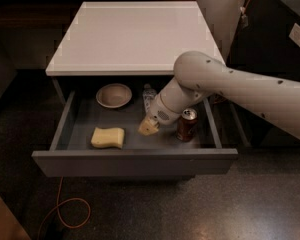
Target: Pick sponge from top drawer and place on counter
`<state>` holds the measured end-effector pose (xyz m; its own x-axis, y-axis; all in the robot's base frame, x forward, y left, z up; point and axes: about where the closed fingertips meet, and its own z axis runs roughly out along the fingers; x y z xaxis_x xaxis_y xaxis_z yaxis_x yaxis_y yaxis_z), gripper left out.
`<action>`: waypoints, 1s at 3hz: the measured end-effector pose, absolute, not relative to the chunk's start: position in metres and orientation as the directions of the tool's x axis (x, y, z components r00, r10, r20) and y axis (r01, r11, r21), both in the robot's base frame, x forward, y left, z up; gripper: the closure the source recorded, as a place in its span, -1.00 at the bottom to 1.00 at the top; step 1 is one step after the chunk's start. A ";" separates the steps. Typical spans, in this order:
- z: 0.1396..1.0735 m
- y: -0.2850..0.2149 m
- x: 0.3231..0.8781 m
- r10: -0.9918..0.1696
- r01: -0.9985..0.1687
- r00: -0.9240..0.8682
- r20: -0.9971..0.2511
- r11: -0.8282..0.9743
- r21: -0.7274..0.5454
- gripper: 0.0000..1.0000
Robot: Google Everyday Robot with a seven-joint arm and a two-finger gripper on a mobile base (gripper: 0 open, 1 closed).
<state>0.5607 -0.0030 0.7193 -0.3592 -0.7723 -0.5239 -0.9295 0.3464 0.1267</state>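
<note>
The pale yellow sponge point(108, 137) lies on the floor of the open top drawer point(135, 163), at its front left. My gripper point(149, 127) hangs inside the drawer near its middle, a short way to the right of the sponge and not touching it. It holds nothing that I can see. The white arm reaches in from the right and covers part of the drawer's back. The glossy white counter point(135, 34) caps the cabinet above the drawer and is bare.
In the drawer, a tan bowl point(113, 95) sits at the back left. A clear plastic bottle point(149, 96) lies behind my gripper. A brown drink can point(187, 124) stands just right of it. An orange cable point(65, 211) loops on the dark floor. A black cabinet point(280, 34) stands at the right.
</note>
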 end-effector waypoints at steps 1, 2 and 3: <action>0.740 0.014 0.583 -0.796 -0.951 -0.296 -0.528 0.296 0.088 0.10; 0.746 0.036 0.591 -0.830 -0.965 -0.246 -0.500 0.256 0.050 -0.36; 0.742 0.062 0.592 -0.861 -0.976 -0.204 -0.466 0.215 0.031 -0.81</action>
